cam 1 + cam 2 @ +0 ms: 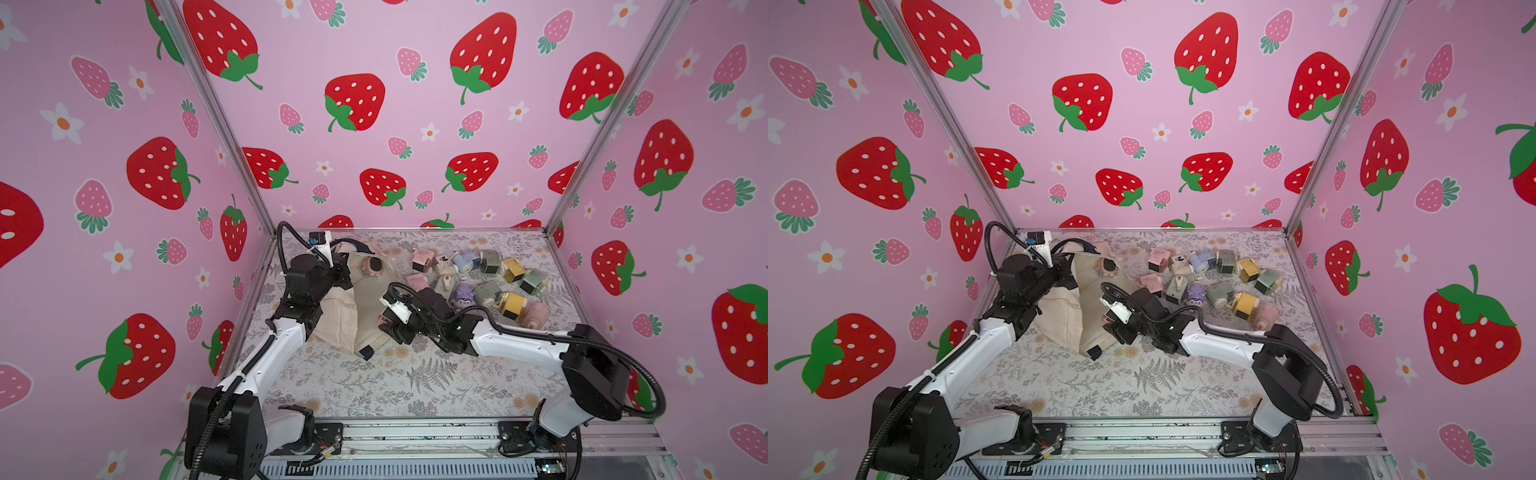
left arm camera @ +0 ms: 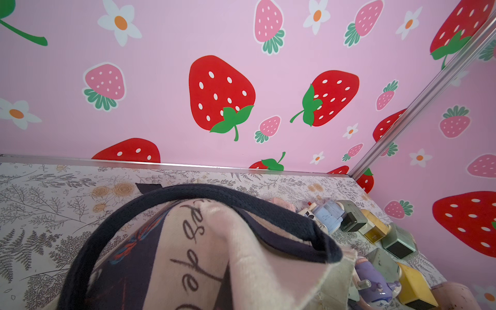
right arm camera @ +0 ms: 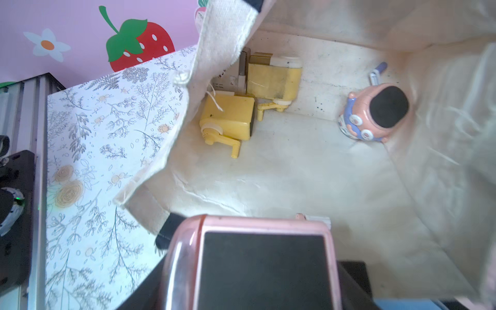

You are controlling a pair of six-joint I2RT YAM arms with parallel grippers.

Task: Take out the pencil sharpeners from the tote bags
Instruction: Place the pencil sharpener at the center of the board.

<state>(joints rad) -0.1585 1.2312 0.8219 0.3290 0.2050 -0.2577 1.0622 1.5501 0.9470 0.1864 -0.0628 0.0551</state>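
The cream tote bag [image 1: 345, 316] lies at the back left of the table with its mouth held up. My left gripper [image 1: 343, 271] is shut on its rim by the navy handle [image 2: 188, 197]; the bag with its script lettering [image 2: 192, 257] fills the lower middle of the left wrist view and hides the fingers. My right gripper [image 3: 255, 281] is shut on a pink pencil sharpener [image 3: 257, 265] at the bag's mouth, also seen in both top views [image 1: 385, 320] [image 1: 1108, 319]. Inside the bag lie two yellow sharpeners [image 3: 228, 118] [image 3: 273, 77] and a pink-and-blue cartoon sharpener [image 3: 375, 115].
Several pencil sharpeners [image 1: 478, 278] lie in a pile on the floral table [image 1: 415, 386] at the back right, close behind my right arm. Strawberry-printed walls close in the table at the back and both sides.
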